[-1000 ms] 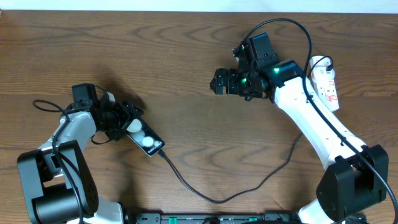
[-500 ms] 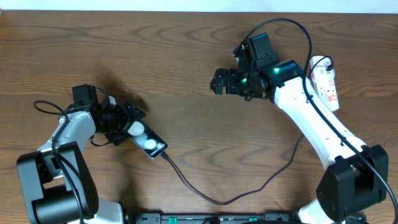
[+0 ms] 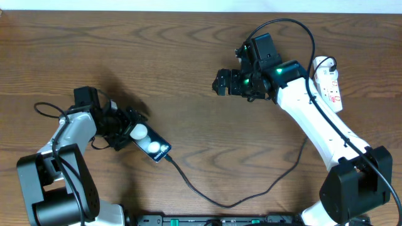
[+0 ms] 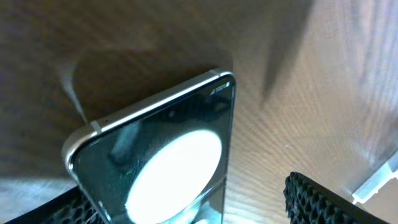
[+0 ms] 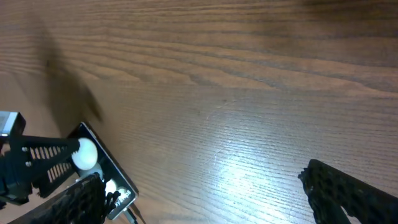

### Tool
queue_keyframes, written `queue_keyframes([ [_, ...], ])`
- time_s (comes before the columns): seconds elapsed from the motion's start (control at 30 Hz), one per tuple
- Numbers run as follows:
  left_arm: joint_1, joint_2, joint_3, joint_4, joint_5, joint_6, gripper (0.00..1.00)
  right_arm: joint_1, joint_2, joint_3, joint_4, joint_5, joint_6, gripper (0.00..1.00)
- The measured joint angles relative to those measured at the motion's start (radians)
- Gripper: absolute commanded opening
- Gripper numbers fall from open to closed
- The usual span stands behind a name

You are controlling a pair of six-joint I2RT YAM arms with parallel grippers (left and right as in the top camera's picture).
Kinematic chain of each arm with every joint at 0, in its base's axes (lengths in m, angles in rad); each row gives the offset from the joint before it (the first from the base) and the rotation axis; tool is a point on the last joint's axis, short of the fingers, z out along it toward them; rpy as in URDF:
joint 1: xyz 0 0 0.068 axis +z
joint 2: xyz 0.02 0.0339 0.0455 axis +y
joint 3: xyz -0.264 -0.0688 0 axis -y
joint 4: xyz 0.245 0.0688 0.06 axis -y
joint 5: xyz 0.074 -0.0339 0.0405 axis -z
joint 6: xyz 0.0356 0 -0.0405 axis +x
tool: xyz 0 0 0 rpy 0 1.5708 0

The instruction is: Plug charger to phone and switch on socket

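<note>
The phone (image 3: 156,148), a black slab with round white reflections, lies flat on the wood at the left. My left gripper (image 3: 127,129) is open and straddles its upper end. In the left wrist view the phone (image 4: 168,149) sits between the jaws, with bare wood showing between it and the right finger (image 4: 317,199). The charger (image 3: 207,198), a thin black cable, meets the phone's lower end and loops along the front towards the right. The white socket (image 3: 331,85) lies at the far right, beside the right arm. My right gripper (image 3: 218,83) hovers open and empty over mid-table.
The right wrist view looks down on bare wood, with the phone (image 5: 109,177) and the left gripper's fingers (image 5: 37,165) at its lower left. The robot's own black cable (image 3: 301,28) arcs above the right arm. A dark rail runs along the front edge (image 3: 207,221).
The left gripper's jaws have spread wider around the phone. The phone and left gripper have shifted slightly down and right. The right arm has not moved.
</note>
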Motion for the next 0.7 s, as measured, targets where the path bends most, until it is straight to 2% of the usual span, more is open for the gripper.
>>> queue_keyframes([
  [0.4, -0.003, -0.008, 0.021, -0.123, -0.151, -0.012, 0.88, 0.0, 0.0, 0.0, 0.002, 0.0, 0.0, 0.99],
  [0.57, -0.003, -0.034, 0.062, -0.21, -0.228, 0.046, 0.89, 0.0, 0.0, 0.0, 0.002, 0.008, 0.0, 0.99],
  [0.7, -0.014, -0.137, 0.172, -0.268, -0.25, 0.108, 0.89, 0.0, 0.0, 0.0, 0.001, 0.014, 0.0, 0.99],
])
